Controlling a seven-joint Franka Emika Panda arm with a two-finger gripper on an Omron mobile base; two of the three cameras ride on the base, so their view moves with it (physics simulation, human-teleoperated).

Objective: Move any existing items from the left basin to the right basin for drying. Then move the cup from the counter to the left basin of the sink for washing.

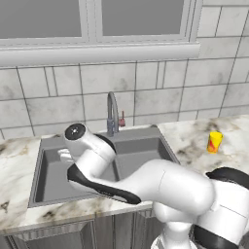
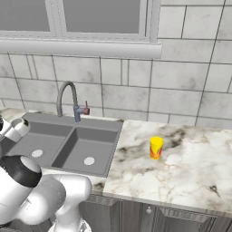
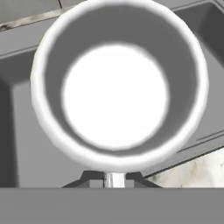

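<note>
Mug (image 3: 116, 94) first: the small white glossy one sits right in front of my hand camera, mouth toward me, its round rim wide and its bright bottom at the centre. My claw (image 3: 114, 178) is pinched nearly together on its handle at the lower edge of that view, with a thin white strip of the handle between the 2 dark tips. No print, logo or lettering shows on the mug from here.

Around the mug I see dark grey sink walls and, at the lower right corner, a bit of veined marble counter (image 3: 201, 173). From the left base view my arm reaches out over the sink (image 1: 46, 146), with the hand above the left basin (image 1: 51, 182); a small white shape shows just beside my wrist there, too blurred to tell apart. The right basin (image 1: 141, 155) lies just past my forearm.

In the right base view both basins show their round silver drains, 1 each, and the curved grey faucet (image 2: 65, 97) with its small red lever (image 2: 86, 109) stands behind them.

The yellow cup (image 2: 156, 147) with its red-orange band stands upright on the counter, well apart from the sink on the right. The band carries no writing I can read.
</note>
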